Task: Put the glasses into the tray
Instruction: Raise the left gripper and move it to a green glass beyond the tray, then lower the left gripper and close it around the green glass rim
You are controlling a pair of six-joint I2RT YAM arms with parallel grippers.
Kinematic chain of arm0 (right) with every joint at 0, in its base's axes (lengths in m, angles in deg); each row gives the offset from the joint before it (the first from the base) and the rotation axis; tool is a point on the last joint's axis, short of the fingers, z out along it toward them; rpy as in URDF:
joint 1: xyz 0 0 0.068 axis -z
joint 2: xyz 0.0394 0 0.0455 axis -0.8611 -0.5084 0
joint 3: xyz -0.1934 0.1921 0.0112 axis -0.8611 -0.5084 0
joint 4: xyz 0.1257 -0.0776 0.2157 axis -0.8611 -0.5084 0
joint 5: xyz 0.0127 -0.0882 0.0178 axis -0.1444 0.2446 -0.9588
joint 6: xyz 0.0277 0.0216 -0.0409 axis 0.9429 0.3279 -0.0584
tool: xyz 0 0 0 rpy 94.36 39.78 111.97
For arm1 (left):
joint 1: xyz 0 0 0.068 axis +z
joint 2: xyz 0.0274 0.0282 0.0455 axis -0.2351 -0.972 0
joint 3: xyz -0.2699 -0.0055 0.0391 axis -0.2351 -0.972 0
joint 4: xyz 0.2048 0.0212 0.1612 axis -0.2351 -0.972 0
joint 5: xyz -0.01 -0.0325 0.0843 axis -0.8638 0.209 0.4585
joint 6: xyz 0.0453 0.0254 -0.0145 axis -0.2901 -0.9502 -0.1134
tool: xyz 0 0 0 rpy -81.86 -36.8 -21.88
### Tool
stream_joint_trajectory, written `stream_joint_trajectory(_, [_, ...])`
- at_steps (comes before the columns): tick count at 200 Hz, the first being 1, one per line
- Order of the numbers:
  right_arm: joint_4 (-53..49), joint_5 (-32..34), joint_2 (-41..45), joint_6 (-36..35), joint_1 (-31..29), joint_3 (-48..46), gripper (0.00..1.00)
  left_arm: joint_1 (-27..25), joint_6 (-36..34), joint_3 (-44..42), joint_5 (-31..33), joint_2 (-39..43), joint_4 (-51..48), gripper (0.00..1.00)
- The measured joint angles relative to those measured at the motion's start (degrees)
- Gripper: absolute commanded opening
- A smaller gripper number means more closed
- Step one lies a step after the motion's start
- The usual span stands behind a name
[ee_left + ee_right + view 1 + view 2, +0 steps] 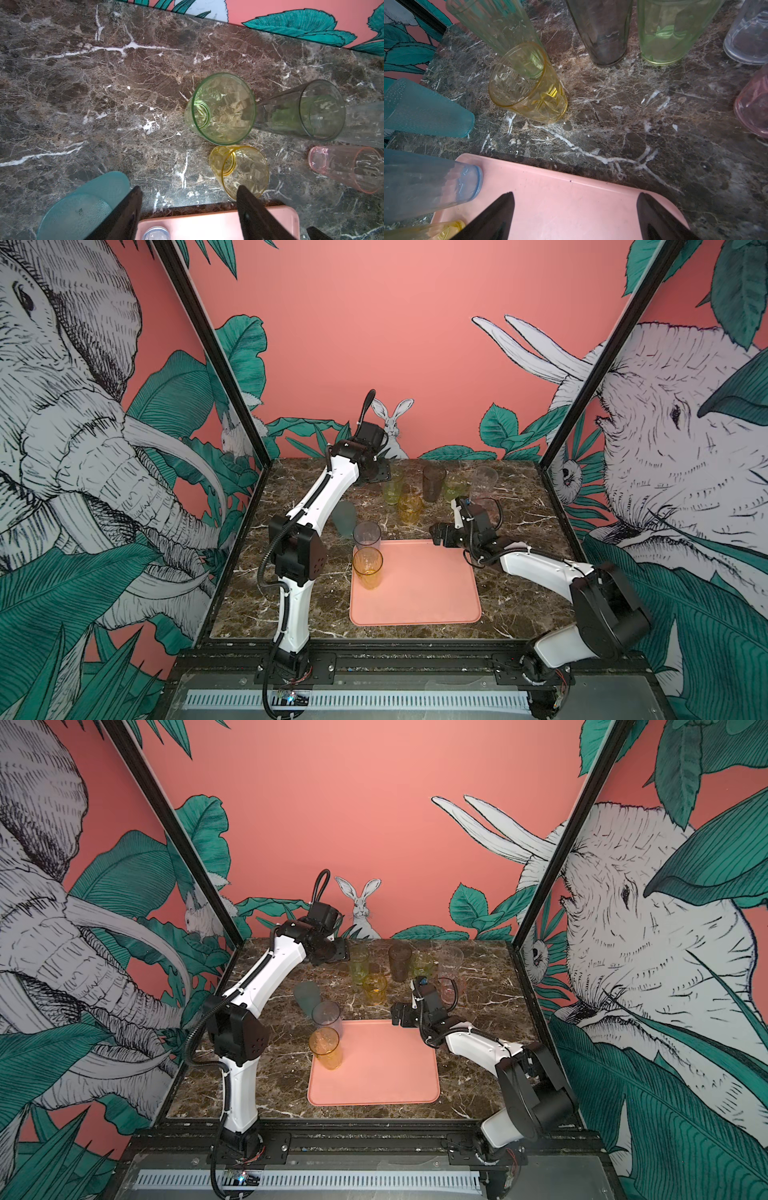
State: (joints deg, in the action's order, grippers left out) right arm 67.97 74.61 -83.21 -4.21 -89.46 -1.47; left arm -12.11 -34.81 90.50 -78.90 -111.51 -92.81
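Note:
The salmon-pink tray (419, 597) (560, 187) holds a tall amber glass (368, 568) and a clear bluish glass (366, 536) (431, 182) along its left side. More glasses stand on the marble behind it: frosted teal (345, 517), short yellow (409, 509) (241, 168), yellow-green (392, 489) (223, 108), smoky grey (434, 483), green (455, 488), clear (484, 483) and pink (349, 168). My left gripper (380, 475) (189, 199) hangs high at the back left, open and empty. My right gripper (436, 537) (575, 197) is open and empty over the tray's far right corner.
The marble table (519, 572) is boxed in by black frame posts (232, 377) and patterned walls. The left arm's elbow (297, 551) stands just left of the tray. The glasses behind the tray stand close together.

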Motion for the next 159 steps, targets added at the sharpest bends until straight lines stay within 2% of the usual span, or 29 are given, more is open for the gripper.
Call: stream_joint_trajectory(159, [-0.79,0.07,0.0,0.0,0.0,0.02,0.94,1.77,1.36,7.52,-3.04,-10.23,1.33,0.72])
